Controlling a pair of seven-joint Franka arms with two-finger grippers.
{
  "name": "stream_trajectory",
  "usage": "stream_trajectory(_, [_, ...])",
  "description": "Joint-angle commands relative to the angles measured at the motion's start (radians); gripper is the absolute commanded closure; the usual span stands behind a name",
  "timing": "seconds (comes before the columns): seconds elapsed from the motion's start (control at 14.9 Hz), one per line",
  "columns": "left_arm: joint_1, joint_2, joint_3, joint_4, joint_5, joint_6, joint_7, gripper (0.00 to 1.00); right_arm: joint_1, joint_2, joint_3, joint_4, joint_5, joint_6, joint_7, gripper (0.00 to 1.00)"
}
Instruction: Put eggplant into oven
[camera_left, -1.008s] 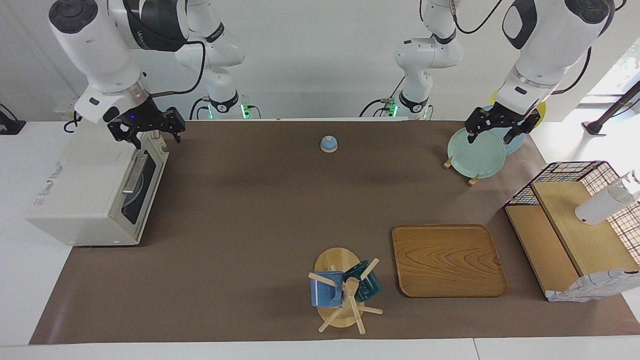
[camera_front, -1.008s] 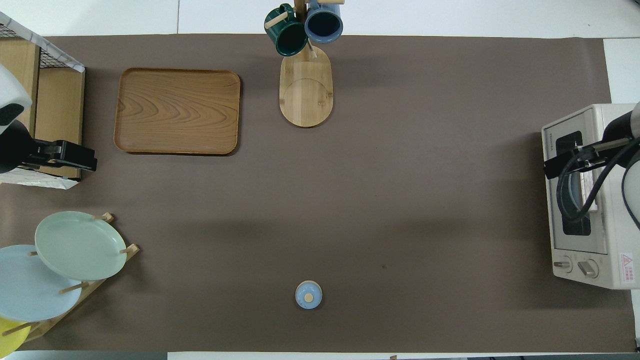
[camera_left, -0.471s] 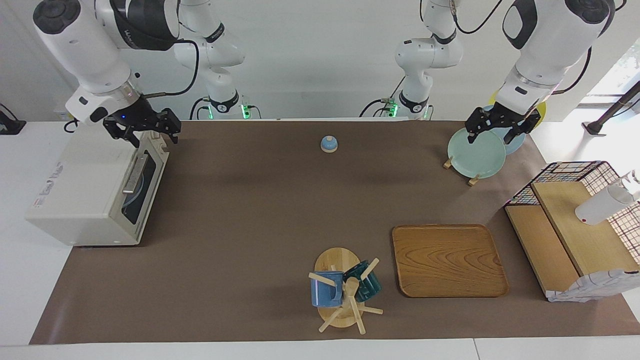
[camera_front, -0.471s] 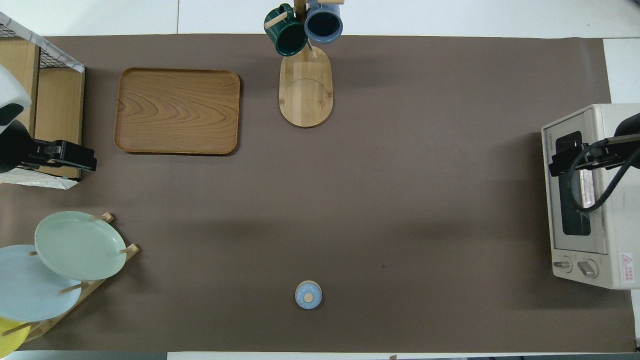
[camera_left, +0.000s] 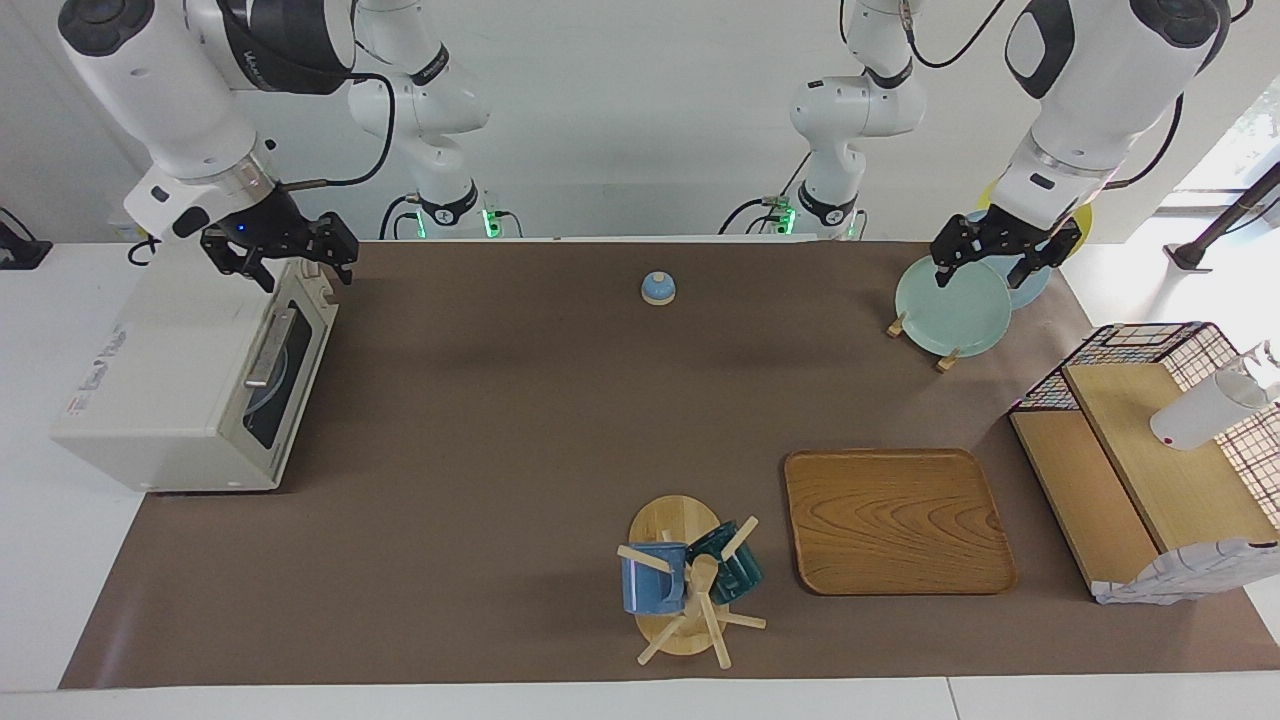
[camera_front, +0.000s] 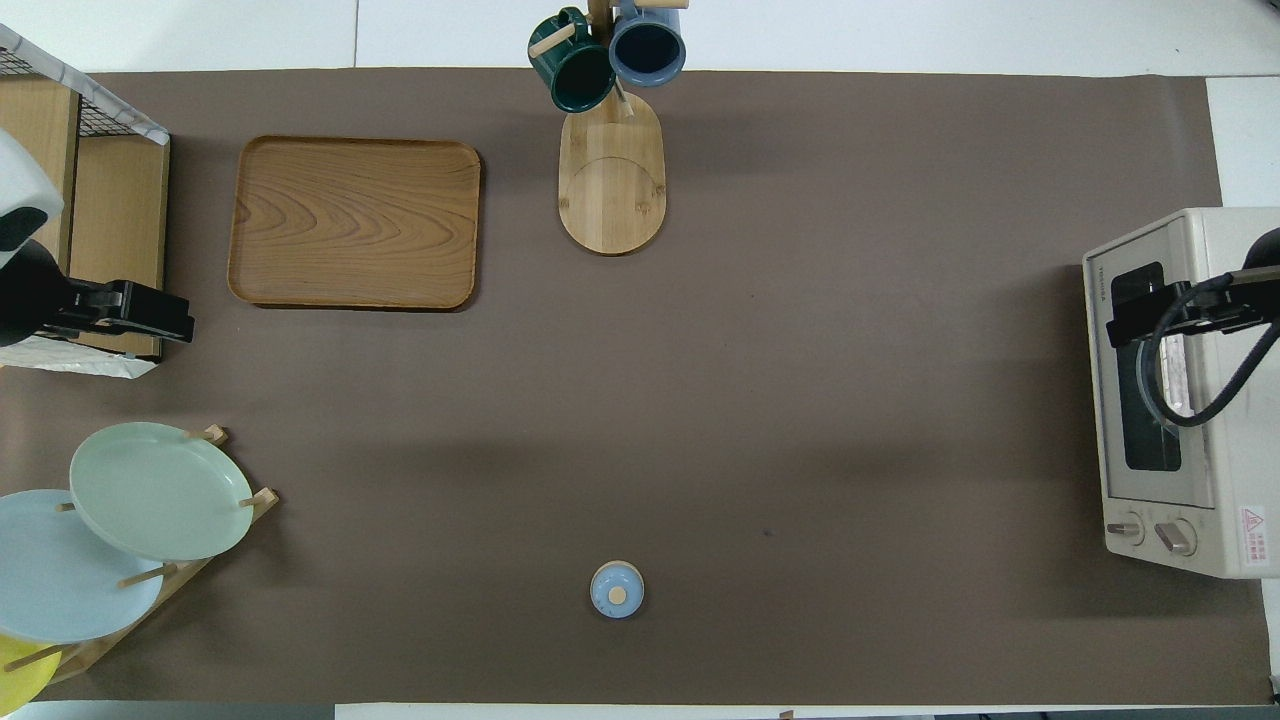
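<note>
Cream-white and boxy, the oven (camera_left: 180, 380) sits in the upper corner of the facing frame at the right arm's end of the tabletop, its dark glass door (camera_left: 285, 365) shut and the bar handle (camera_left: 265, 350) showing. The right hand (camera_left: 305, 280) hovers over the oven's top edge, at the corner nearest the robots, fingers spread wide and holding nothing. The left hand (camera_left: 982, 278) waits in the other upper corner, high up and to one side of the green plate (camera_left: 950, 305) on its rack, also spread and empty.

No eggplant shows anywhere in either view. Something pale can be made out through the glass, but whether the eggplant lies inside cannot be told.

Judging from the task alone, an eggplant of this sort should be light, with smooth, rather slippery skin and some give under pressure. It would best be gripped across the thick middle of the body, not the thin stem end, which could pivot or slip between the fingers. With the door closed, the handle would need pulling down first.
</note>
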Motion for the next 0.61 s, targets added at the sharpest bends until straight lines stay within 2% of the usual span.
stream_trajectory(0.0, [0.008, -0.018, -0.005, -0.017, 0.020, 0.001, 0.007, 0.00, -0.011, -0.014, 0.005, -0.001, 0.025, -0.012, 0.013, 0.00])
stream_trajectory(0.54, [0.008, -0.018, -0.005, -0.017, 0.020, 0.001, 0.007, 0.00, -0.005, -0.043, 0.008, -0.001, 0.012, -0.011, 0.011, 0.00])
